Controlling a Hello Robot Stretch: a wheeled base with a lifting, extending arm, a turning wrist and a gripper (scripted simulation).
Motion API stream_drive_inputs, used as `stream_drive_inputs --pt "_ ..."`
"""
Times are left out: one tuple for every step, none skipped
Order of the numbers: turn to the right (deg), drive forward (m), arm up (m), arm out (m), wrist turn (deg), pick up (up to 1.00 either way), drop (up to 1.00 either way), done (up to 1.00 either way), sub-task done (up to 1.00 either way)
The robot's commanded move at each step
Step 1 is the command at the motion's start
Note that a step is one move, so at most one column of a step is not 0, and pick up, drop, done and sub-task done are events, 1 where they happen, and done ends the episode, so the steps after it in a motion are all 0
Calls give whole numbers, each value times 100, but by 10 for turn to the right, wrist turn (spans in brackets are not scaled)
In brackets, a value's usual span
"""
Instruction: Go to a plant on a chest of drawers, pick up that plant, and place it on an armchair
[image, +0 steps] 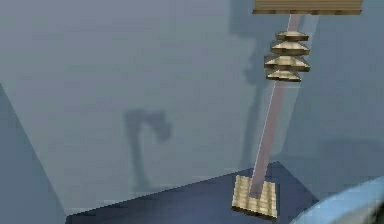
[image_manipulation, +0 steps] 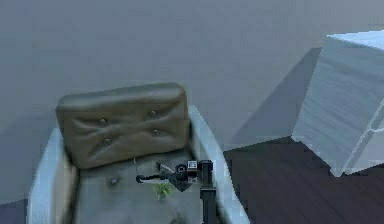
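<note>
The pincer (image_manipulation: 148, 180) hangs low over the seat of the armchair (image_manipulation: 125, 125), at the end of the dark arm (image_manipulation: 205, 192) rising from the bottom edge. A small green plant (image_manipulation: 160, 186), little more than a few leafy wisps, sits right at the fingers with the seat cushion behind it. I cannot tell whether the pincer holds it or whether it rests on the seat, nor how the fingers stand.

The armchair has a tan buttoned back and pale padded arms, and it stands against a grey-blue wall (image_manipulation: 200, 45) on a dark wooden floor (image_manipulation: 290, 180). To the arm side view's right stands a white chest of drawers (image_manipulation: 350, 95), well apart from the chair, with bare floor between them.

Ahead, a floor lamp (image: 287, 55) with a square wooden base stands close to the wall.
</note>
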Motion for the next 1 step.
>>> stream_drive_inputs --pt "0 0 10 0 0 0 0 0 0"
